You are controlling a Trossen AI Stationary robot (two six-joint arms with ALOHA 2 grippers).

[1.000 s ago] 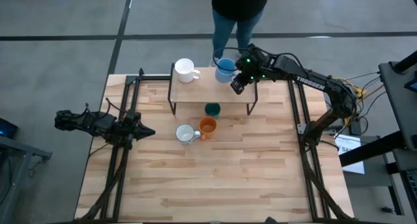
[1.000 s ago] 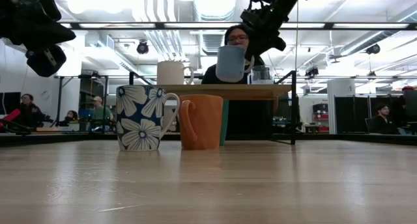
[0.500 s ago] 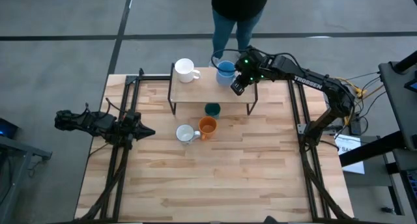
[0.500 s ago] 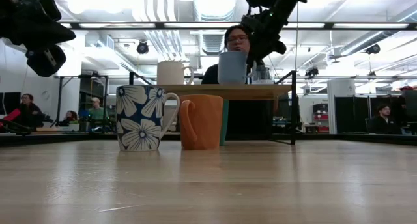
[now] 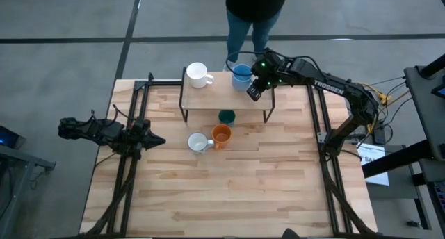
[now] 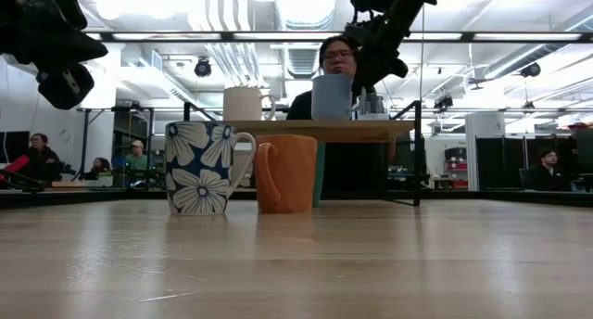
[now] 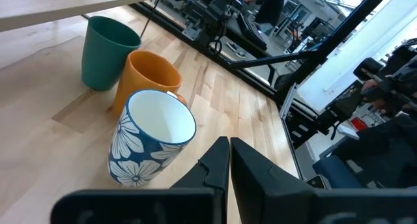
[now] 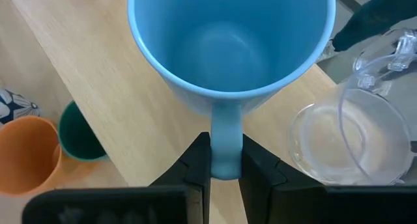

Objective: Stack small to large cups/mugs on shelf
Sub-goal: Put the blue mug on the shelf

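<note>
Table: wood planks, shelf (image 5: 215, 99) at far edge.
Light blue mug (image 5: 240, 73): upright on shelf's right end, mouth up.
Right pincer (image 8: 225, 160): clamped on its handle.
Left pincer (image 7: 229, 160): closed, empty, parked left.

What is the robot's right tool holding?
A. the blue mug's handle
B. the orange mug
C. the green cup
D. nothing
A: in the right wrist view, the right tool pinches the handle of the light blue mug, upright on the shelf.
</note>
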